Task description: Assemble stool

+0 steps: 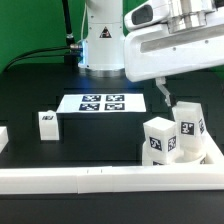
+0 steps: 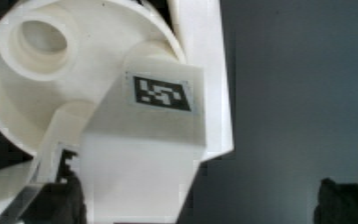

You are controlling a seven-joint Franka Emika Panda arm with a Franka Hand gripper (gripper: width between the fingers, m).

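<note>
In the wrist view the round white seat (image 2: 60, 80) of the stool fills one side, with a round socket hole in it. A white leg block (image 2: 158, 130) bearing a black-and-white tag stands upright on the seat. Its end reaches between my fingers. The gripper (image 2: 202, 203) is open, with one dark finger (image 2: 48, 195) close beside the leg and the other finger (image 2: 354, 203) far off over the dark table. In the exterior view the gripper (image 1: 165, 100) hangs just above a cluster of white tagged stool parts (image 1: 160, 142) at the exterior view's right. Another leg block (image 1: 47, 123) stands alone at the left.
The marker board (image 1: 103, 102) lies flat on the black table in front of the arm's base. Long white border rails (image 1: 90, 179) run along the front edge and up the right side behind the cluster. A small white piece (image 1: 3, 137) sits at the far left edge.
</note>
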